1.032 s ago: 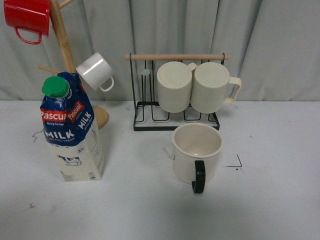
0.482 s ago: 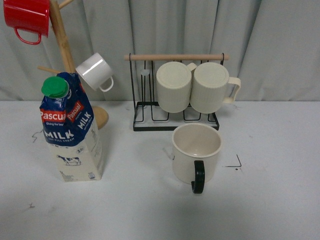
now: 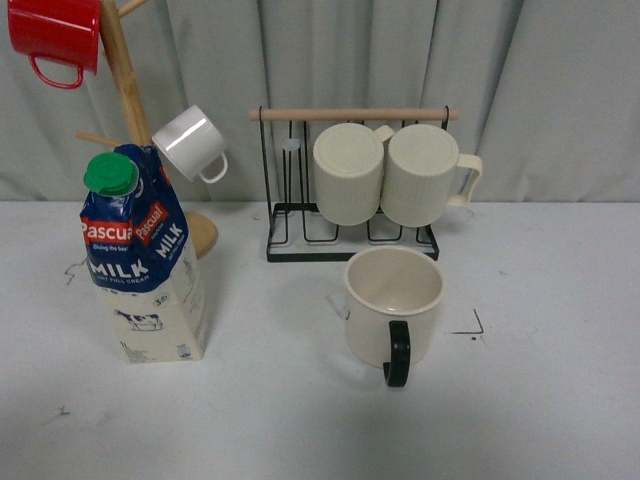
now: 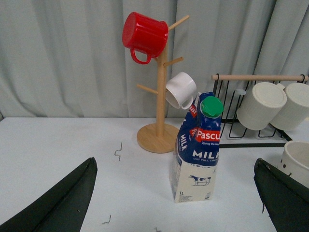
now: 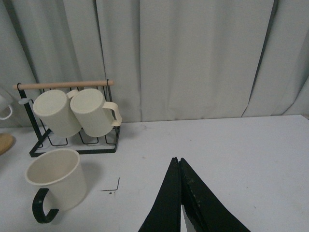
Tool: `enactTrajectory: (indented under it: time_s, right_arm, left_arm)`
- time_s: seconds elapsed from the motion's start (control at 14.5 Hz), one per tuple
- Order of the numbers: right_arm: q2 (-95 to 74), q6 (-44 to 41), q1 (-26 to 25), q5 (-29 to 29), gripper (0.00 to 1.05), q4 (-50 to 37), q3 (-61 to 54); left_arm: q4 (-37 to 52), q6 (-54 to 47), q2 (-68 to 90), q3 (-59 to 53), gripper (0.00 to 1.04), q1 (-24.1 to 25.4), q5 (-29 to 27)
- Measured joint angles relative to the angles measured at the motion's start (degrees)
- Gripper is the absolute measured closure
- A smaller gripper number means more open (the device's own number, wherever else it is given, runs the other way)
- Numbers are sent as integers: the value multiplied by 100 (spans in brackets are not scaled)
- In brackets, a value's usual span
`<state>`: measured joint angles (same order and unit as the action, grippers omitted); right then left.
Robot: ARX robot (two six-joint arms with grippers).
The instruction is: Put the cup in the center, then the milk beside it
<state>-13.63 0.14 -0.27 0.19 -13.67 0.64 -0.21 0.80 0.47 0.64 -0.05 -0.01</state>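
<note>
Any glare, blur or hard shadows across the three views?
Front view: even, soft light; only a faint shadow beside the milk carton, its print sharp. Left wrist view: mild sheen on the red mug; left hand is a dark featureless silhouette. Right wrist view: cup in focus, right hand likewise near-black.

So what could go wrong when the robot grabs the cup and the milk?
The milk is tall and narrow, so a nudge near its green cap might tip it. The cup sits close in front of the wire rack holding two ribbed mugs, so a reach could bump them. The mug tree stands right behind the milk too.
</note>
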Motion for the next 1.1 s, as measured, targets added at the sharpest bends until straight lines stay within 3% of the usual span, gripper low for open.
enactTrajectory:
  time_s: [0.41,0.48,0.89,0.96,1.1]
  right_arm:
    - [420,0,0,0,103,420,0]
    - [986,2,0,-17,103,1305,4]
    - [1338,0,0,-15,103,1386,4]
    - [1338,-2,0,-15,97,1388,4]
    - [1338,-2,0,-17,70,1386,4]
  left_arm:
    - [0,0,0,0,7,0,0]
    - [0,0,0,0,7,0,0]
    - [2,0,0,0,7,0,2]
    - [2,0,0,0,7,0,0]
    - [2,0,0,0,7,0,2]
